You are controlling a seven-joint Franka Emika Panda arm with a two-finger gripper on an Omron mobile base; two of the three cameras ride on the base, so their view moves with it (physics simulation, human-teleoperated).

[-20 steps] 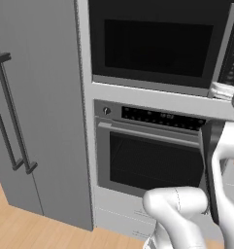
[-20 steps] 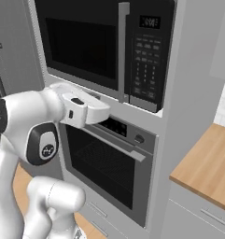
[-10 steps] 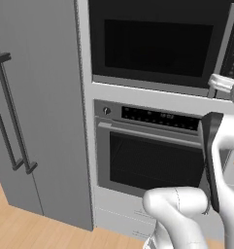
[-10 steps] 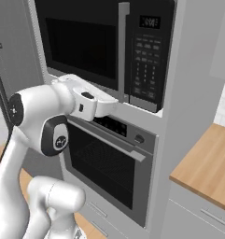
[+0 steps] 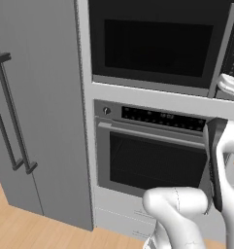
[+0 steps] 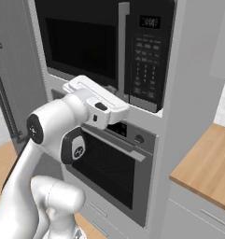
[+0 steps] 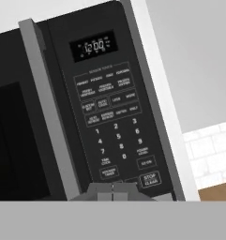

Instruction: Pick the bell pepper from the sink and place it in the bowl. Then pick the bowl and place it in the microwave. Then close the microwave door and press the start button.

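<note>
Now the microwave door [image 6: 81,44] is sitting shut, and the jaws [image 7: 113,187] are pointing at the bottom row of the button panel [image 7: 115,123], just beside the door's upright handle [image 7: 48,110]. Whether they are wide or narrow, I cannot tell. The start button probably lies straight ahead.

You can read 12:00 on the microwave's display [image 7: 94,46] — the keypad digits [image 7: 118,137] run 1 to 0, and one low button [image 7: 150,179] says STOP/CLEAR; the other labels blur.
</note>
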